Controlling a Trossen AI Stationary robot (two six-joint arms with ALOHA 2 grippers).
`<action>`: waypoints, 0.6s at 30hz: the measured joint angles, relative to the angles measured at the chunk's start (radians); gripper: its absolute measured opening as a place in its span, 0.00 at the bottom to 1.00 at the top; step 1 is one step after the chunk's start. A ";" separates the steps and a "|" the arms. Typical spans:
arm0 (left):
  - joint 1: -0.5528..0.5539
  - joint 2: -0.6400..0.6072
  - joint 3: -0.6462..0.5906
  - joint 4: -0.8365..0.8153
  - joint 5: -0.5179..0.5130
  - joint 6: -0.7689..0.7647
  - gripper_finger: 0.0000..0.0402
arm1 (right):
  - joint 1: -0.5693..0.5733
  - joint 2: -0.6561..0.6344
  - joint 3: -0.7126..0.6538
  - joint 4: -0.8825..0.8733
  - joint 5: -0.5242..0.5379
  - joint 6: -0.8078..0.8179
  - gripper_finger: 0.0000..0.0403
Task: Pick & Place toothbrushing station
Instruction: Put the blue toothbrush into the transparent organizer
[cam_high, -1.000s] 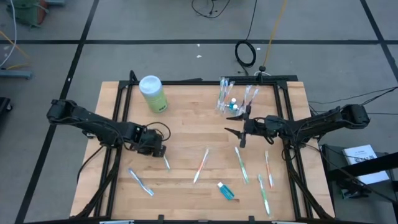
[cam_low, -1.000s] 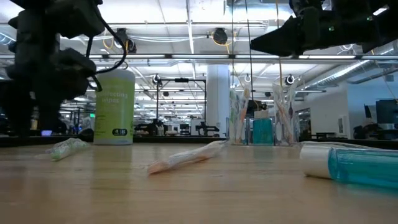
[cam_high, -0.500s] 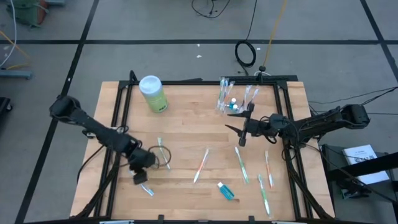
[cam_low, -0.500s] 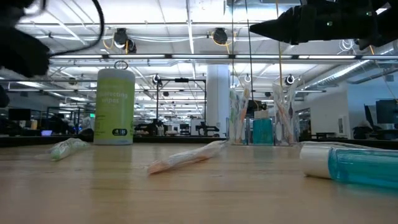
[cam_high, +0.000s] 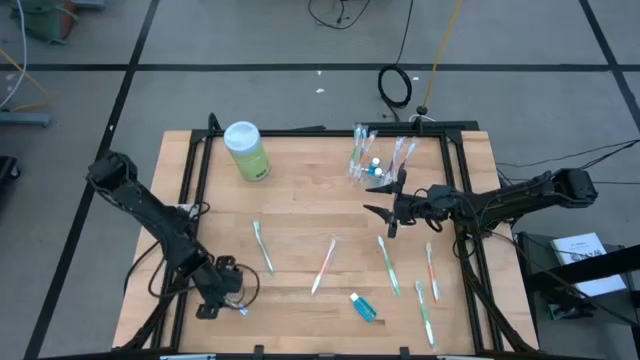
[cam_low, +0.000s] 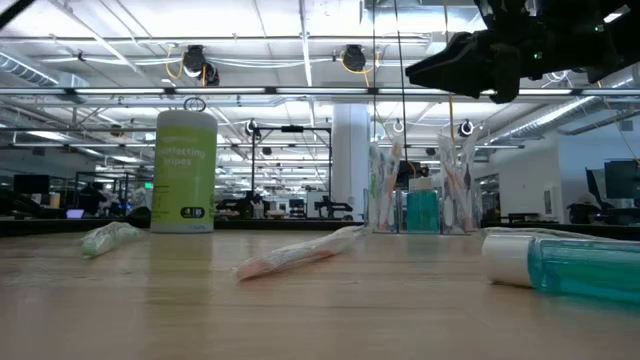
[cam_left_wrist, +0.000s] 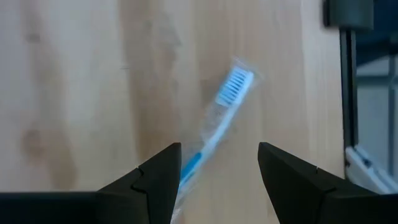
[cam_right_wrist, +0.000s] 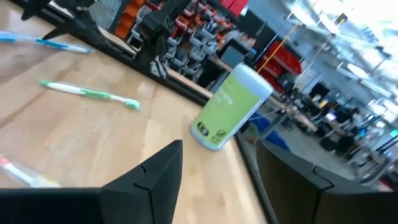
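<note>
The desk (cam_high: 300, 210) carries a green canister (cam_high: 246, 150) far left, clear of the work. Cups (cam_high: 378, 158) at the far edge already hold brushes; several lie loose. Left hand (cam_high: 212, 302), fingers wide, hangs over a blue brush (cam_left_wrist: 214, 130) near-left. Right hand (cam_high: 385, 205) waits wide, empty, mid-desk.

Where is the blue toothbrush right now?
The blue toothbrush lies flat near the table's front-left corner, directly under the open left gripper; the left wrist view shows it between the fingers, untouched.
</note>
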 joint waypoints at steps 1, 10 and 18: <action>-0.008 0.021 0.000 0.017 -0.001 0.021 0.54 | 0.000 0.000 0.000 -0.006 0.000 0.019 0.49; -0.027 0.173 0.006 0.092 -0.031 0.154 0.54 | 0.000 -0.001 0.000 -0.010 -0.004 0.148 0.49; -0.019 0.180 0.004 0.095 -0.071 0.340 0.54 | 0.000 -0.001 0.000 -0.014 -0.005 0.250 0.49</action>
